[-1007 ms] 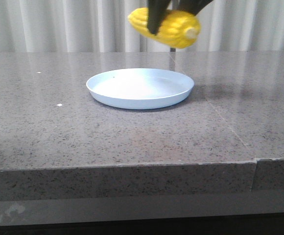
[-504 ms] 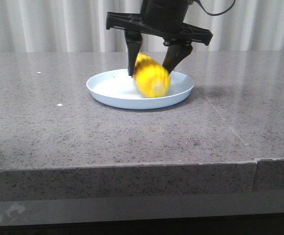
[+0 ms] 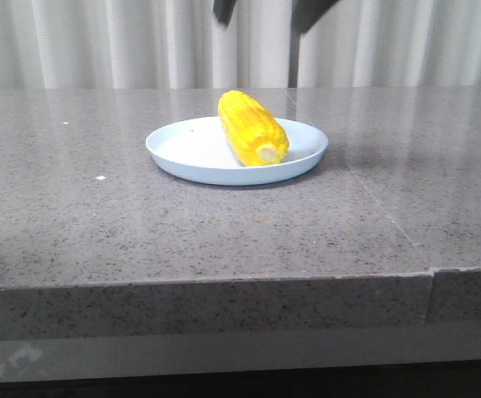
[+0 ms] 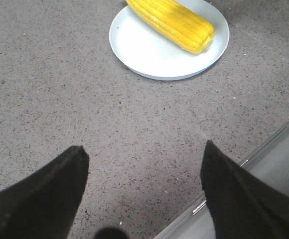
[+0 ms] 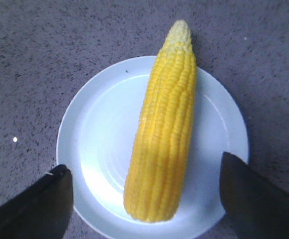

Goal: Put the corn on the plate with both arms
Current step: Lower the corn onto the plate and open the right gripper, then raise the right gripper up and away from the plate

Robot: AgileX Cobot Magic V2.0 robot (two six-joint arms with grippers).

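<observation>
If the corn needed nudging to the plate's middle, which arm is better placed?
Probably the right gripper: it hangs open above the corn on the plate. The left gripper is off to one side.

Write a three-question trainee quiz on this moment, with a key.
1. True or false: the corn lies on the plate.
2. Is the right gripper A) shut on the corn, B) open above it, or C) out of view?
3. What surface does the left gripper hang over?

Key:
1. True; its tapered tip overhangs the rim.
2. B.
3. The speckled grey table, beside the plate.
</observation>
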